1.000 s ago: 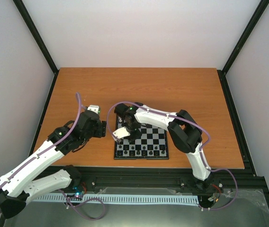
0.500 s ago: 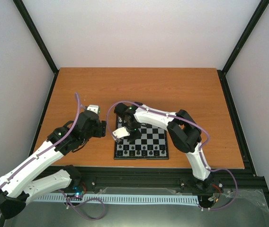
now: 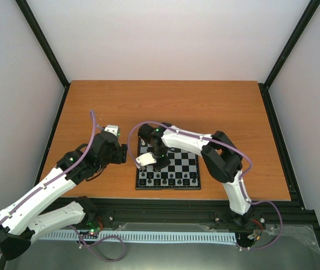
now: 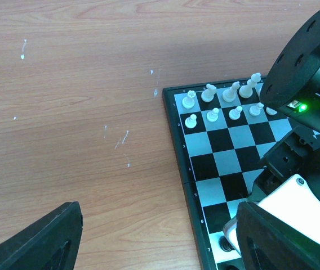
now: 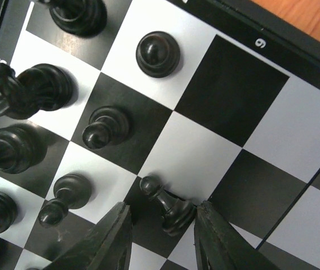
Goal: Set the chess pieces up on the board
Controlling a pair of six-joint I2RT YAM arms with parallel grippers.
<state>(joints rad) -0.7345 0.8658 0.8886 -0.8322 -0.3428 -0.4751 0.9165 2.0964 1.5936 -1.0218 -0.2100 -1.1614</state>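
The board [image 3: 186, 163] lies at the table's near middle. Black chess pieces [image 3: 168, 181] line its near rows; white ones [image 4: 222, 100] stand at its far end. My right gripper [image 3: 151, 161] hangs low over the board's left side. In the right wrist view its jaws [image 5: 163, 211] stand open around a black pawn [image 5: 168, 203]. The pawn leans tilted on the board [image 5: 233, 84], its base against the right finger [image 5: 219, 242] and clear of the left finger. My left gripper [image 4: 159, 216] is open and empty over bare table left of the board [image 4: 205, 163].
Several black pieces [image 5: 36, 93] stand close to the left of the leaning pawn, with two upright pawns [image 5: 106, 126] nearest. The right arm's wrist [image 4: 306, 95] fills the right of the left wrist view. Black frame rails [image 3: 53, 140] border the table.
My right gripper has shifted slightly right and towards the near edge over the board's left side. The left arm has not moved.
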